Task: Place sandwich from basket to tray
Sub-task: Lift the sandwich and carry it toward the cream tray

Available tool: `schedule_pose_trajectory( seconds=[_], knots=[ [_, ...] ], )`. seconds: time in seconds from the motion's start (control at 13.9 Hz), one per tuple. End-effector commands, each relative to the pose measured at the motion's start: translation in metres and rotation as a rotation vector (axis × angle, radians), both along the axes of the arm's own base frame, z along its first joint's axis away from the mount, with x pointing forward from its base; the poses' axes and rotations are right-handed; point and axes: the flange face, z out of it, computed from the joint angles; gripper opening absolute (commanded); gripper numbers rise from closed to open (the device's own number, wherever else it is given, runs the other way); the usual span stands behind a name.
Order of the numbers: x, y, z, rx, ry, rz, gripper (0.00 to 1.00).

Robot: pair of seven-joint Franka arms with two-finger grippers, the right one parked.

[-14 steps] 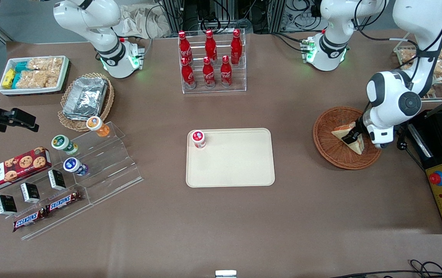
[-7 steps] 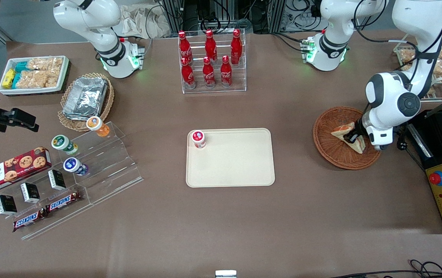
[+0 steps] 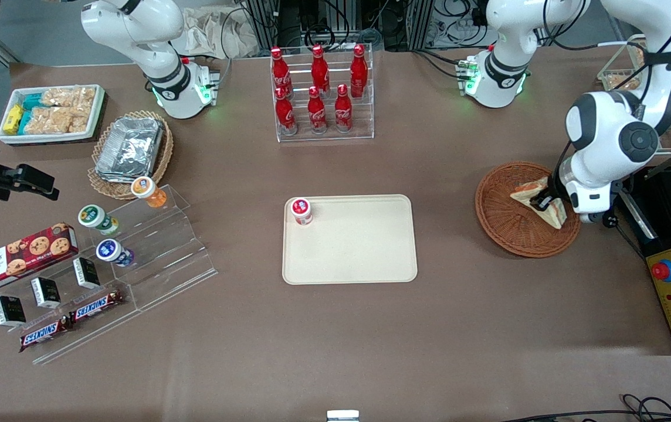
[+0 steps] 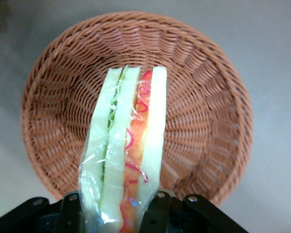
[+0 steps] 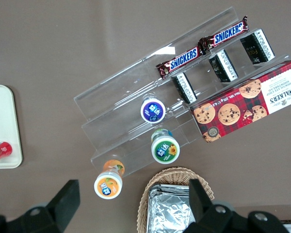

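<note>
Brown worktop (image 3: 488,328) stretched wide under my cameras, and I took the tray (image 3: 365,258) at its middle as my landmark. Toward the working arm's end from that tray sat the basket (image 3: 497,220), well apart from it. My pincer (image 3: 542,202) hung over the basket, closed on the sandwich (image 3: 538,202); in the wrist view the wedge (image 4: 126,150) stood on edge above the wicker (image 4: 208,97), pinched at its base between the 2 fingers (image 4: 157,213). I judged it clear of the basket floor, though I could not be sure. 1 small red-capped cup (image 3: 301,211) occupied the tray corner nearest the parked arm's end. The wedge looked light and soft, film-wrapped and likely slippery, so I reckoned a gentle squeeze across the bread faces was right, and too hard a one would crush the filling.
</note>
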Motion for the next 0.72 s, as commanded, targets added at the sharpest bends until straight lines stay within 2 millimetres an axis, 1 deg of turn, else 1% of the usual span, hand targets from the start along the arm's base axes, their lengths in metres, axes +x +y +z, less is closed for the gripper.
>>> schedule_pose_trajectory(
  seconds=[0.0,0.22,0.29,0.36,0.5,0.58,0.65],
  knots=[
    [0.012,-0.007,0.056,0.010,0.022,-0.094,0.32],
    [0.034,-0.032,0.121,0.011,0.038,-0.149,0.33],
    [0.039,-0.041,0.139,0.011,0.038,-0.167,0.33],
    [0.041,-0.052,0.154,0.009,0.037,-0.207,0.33],
    [0.046,-0.061,0.185,-0.010,0.021,-0.294,0.32],
    [0.048,-0.071,0.194,-0.027,0.019,-0.357,0.33],
    [0.048,-0.085,0.199,-0.034,0.019,-0.417,0.32]
  ],
)
